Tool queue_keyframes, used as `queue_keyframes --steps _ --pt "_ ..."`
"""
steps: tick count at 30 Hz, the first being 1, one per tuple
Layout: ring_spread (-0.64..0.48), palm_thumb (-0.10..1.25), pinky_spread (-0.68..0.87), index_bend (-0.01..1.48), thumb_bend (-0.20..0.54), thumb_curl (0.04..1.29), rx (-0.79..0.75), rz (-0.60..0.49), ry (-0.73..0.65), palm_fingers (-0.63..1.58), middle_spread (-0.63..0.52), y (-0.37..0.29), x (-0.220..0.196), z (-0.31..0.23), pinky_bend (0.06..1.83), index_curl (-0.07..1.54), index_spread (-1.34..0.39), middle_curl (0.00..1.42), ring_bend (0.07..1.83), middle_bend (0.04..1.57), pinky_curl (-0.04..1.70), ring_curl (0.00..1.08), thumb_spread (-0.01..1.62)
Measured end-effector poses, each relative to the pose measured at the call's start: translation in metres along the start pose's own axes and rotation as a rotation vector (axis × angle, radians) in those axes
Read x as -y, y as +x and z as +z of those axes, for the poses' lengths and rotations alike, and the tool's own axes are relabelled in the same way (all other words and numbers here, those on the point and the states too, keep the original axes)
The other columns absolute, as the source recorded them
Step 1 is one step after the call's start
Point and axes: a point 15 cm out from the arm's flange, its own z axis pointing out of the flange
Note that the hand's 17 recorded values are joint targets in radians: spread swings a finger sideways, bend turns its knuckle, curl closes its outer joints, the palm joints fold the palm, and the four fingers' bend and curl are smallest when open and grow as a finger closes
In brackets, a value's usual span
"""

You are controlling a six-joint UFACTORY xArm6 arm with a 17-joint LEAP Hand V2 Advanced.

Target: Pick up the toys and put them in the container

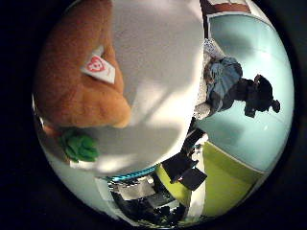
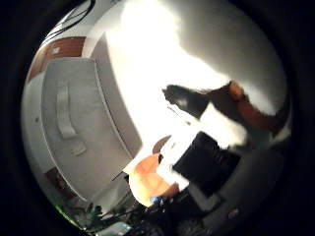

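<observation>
Little-finger-side palm view: a brown plush toy with short fur (image 1: 79, 91) fills the sector from 9 to 11 o'clock, so it lies close to the palm. A white sewn-in tag bearing a red heart (image 1: 98, 64) sits on its surface. The plush rests on a white counter (image 1: 158, 72), which spreads across the centre. Just beside the plush, at about 8 o'clock, a small green knobbly toy (image 1: 79, 146) lies on the same counter. Beyond the counter's edge, toward 3 o'clock, a pale teal wall (image 1: 254, 120) is visible, with a yellow-green area (image 1: 225, 187) at about 5 o'clock.

Thumb-side palm view: white and black parts of the hand (image 2: 211, 147) reach in from 4 o'clock, over a brightly lit white surface. An orange-brown strip (image 2: 251, 110) curves along the rim at about 3 o'clock. Whether the fingers are spread, curled or closed on the plush cannot be told. A grey fabric container with a strap handle can be identified at the left of this view.
</observation>
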Motion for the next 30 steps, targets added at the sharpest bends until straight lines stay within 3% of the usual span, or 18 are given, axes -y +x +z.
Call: queue_keyframes --steps 2,4,7,12,19,30 --pt "-0.33 0.67 -0.34 0.25 -0.016 0.36 -0.005 -0.003 -0.002 1.19 -0.28 0.004 -0.002 -0.002 0.69 0.34 -0.44 0.54 0.89 0.67 0.3 0.43 1.1" --pt "-0.33 0.7 -0.42 0.38 -0.017 0.37 -0.007 -0.008 0.002 1.26 -0.28 0.006 -0.003 -0.005 0.81 0.42 -0.46 0.61 0.98 0.79 0.36 0.48 1.08" --pt "-0.31 0.75 -0.41 0.63 -0.015 0.4 -0.02 -0.018 0.018 1.21 -0.28 0.009 -0.004 -0.016 1.05 0.58 -0.46 0.72 1.14 0.96 0.48 0.57 1.06" --pt "-0.28 0.82 -0.31 0.9 -0.014 0.44 -0.057 -0.034 0.034 1.05 -0.28 0.011 -0.014 -0.043 1.28 0.81 -0.41 0.89 1.31 1.12 0.65 0.69 1.04" --pt "-0.28 0.89 -0.23 1.05 -0.017 0.5 -0.092 -0.047 0.113 0.96 -0.26 0.003 -0.031 -0.1 1.36 0.95 -0.34 1.0 1.37 1.25 0.82 0.8 1.01" --pt "-0.27 0.89 -0.2 1.1 -0.021 0.54 -0.119 -0.127 0.169 0.9 -0.23 -0.045 -0.085 -0.179 1.32 1.0 -0.3 1.04 1.39 1.3 0.99 0.87 0.99"
